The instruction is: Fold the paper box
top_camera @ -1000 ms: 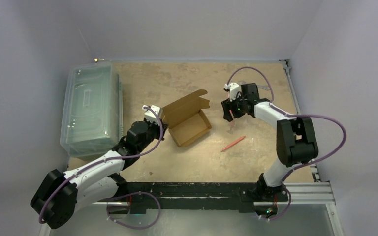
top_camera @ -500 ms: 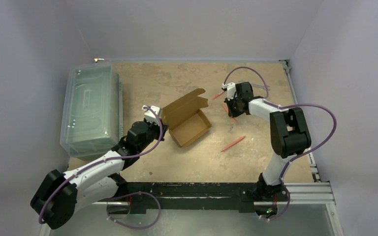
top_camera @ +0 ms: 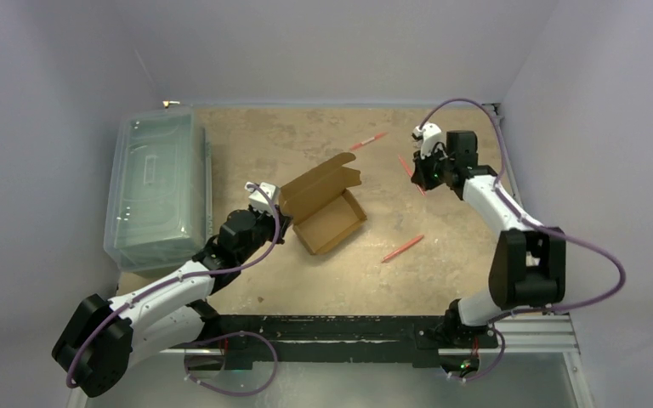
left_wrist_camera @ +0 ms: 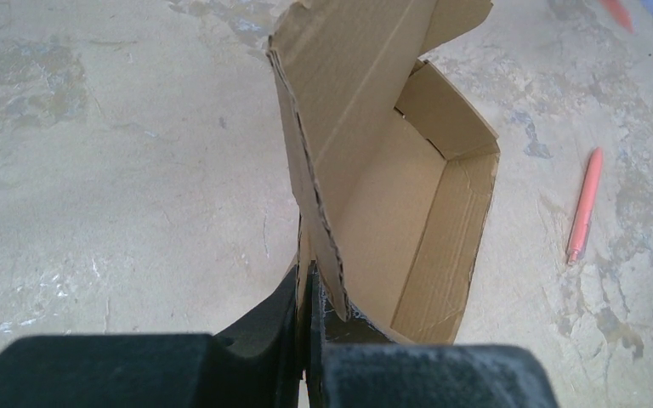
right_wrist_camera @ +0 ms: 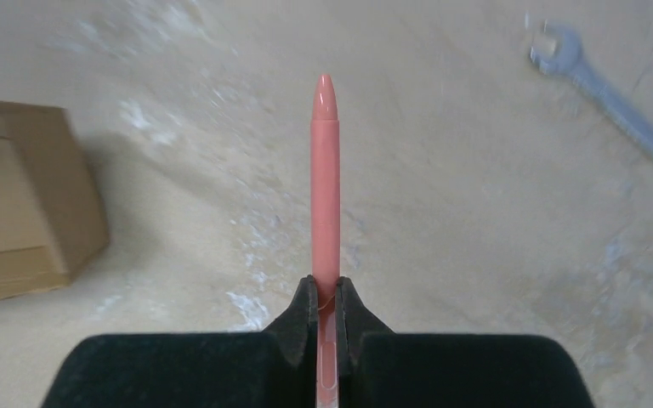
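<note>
The paper box, brown corrugated cardboard, stands mid-table as an open tray with its lid flap raised at the back left. My left gripper is shut on the box's near-left wall. The left wrist view shows the cardboard edge pinched between the jaws of that gripper, with the box's inside beyond. My right gripper is at the back right, away from the box. It is shut on a coral pen, which sticks straight out past its fingertips. That gripper hangs above the tabletop.
A large clear plastic bin fills the left side. One coral pen lies right of the box and another behind it. A steel wrench lies near the right gripper. The box's corner shows left in the right wrist view.
My right gripper has shut on a pen and swung with it toward the back right. A loose pen has shifted toward the back. The left arm and the box have stayed put.
</note>
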`<state>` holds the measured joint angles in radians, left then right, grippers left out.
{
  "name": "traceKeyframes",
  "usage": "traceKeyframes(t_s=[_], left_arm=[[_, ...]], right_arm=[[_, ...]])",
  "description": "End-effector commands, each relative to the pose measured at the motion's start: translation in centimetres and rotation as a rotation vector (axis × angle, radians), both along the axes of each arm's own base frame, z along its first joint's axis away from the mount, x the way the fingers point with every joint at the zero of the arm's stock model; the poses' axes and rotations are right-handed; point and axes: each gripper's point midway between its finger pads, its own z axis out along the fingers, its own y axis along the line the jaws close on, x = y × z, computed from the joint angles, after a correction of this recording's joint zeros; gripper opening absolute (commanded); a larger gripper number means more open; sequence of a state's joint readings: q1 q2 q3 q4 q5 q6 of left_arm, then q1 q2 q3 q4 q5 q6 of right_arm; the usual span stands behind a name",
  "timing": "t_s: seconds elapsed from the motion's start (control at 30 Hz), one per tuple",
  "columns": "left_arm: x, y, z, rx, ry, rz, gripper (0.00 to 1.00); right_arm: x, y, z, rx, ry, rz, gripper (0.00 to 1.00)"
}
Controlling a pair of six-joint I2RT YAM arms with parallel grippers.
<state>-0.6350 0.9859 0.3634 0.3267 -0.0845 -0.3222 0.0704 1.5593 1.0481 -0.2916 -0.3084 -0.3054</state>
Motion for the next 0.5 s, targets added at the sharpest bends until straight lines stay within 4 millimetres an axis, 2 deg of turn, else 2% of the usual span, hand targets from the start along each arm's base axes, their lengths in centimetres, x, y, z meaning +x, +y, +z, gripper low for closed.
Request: traceKeyframes(t_s=[0.0, 0.07, 0.17, 0.2, 0.33, 0.47], left_arm=[[0.4, 0.2, 1.3, -0.033, -0.029, 0.024, 0.0], [0.6, 0.3, 1.1, -0.026, -0.021, 0.037, 0.0], [0.8, 0.4, 0.8, -0.019, -0.001, 0.051, 0.0], [0.9, 0.4, 0.7, -0.02, 0.001, 0.055, 0.0], [1.2, 0.3, 0.6, -0.025, 0.011, 0.071, 0.0], [1.4, 0.4, 0.3, -0.02, 0.034, 0.091, 0.0]], right_arm=[[-0.9, 3.4, 4.0, 0.094, -0.112, 0.203, 0.0], [-3.0, 4.9, 3.1, 0.119, -0.019, 0.369, 0.0], [-6.3, 7.9, 4.5, 0.197, -0.045, 0.587, 0.0], [-6.7, 8.9, 5.3, 0.162, -0.107, 0.641, 0.01], [-8.5, 13.8, 6.3, -0.016, -0.308, 0.902, 0.03], [-8.3, 18.3, 7.4, -0.188, -0.428, 1.101, 0.04]])
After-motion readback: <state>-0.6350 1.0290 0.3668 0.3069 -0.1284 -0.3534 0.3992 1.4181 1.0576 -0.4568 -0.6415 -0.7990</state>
